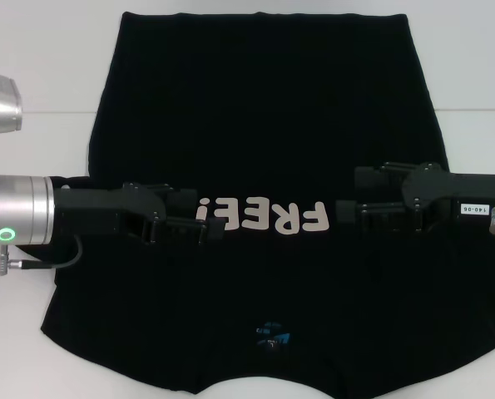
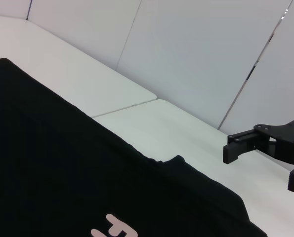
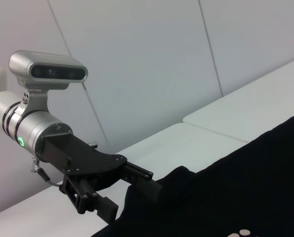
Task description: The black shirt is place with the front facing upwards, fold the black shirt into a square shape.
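From the head camera, the black shirt (image 1: 255,125) lies spread flat on the white table (image 1: 39,50), its "FREE!" lettering (image 1: 262,218) at the middle. The left gripper (image 1: 199,223) hovers just beside the lettering's one end, the right gripper (image 1: 340,212) beside the other; both stand wide open. In the left wrist view, the right gripper (image 2: 258,165) hangs above the table beyond the shirt's edge, fingers spread, holding nothing. The right wrist view shows the left gripper (image 3: 132,195) at the shirt's edge, its fingers apart and apparently empty.
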Motion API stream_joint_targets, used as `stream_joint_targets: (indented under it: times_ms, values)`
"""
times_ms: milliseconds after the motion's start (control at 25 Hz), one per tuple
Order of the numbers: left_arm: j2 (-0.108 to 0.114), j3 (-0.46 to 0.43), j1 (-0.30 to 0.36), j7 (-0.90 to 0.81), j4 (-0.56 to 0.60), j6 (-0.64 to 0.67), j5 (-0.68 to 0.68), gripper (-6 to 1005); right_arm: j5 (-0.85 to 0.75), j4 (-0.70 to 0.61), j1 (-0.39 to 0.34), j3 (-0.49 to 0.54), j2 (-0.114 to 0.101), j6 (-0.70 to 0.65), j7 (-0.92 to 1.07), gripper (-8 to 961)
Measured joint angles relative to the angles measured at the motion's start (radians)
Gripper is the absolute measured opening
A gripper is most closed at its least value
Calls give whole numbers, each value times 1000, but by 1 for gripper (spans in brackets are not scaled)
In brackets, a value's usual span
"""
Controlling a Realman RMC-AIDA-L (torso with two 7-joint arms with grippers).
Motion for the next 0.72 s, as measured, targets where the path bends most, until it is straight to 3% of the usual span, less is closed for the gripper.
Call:
stream_joint_targets:
  times_ms: [480, 720]
  values:
    - [0, -33, 3, -4, -1, 3, 0, 930, 0, 0, 0, 7, 1, 2, 0, 926]
    - [16, -76, 26, -54, -42, -106, 17, 931, 0, 0, 2, 9, 7, 26, -1, 927]
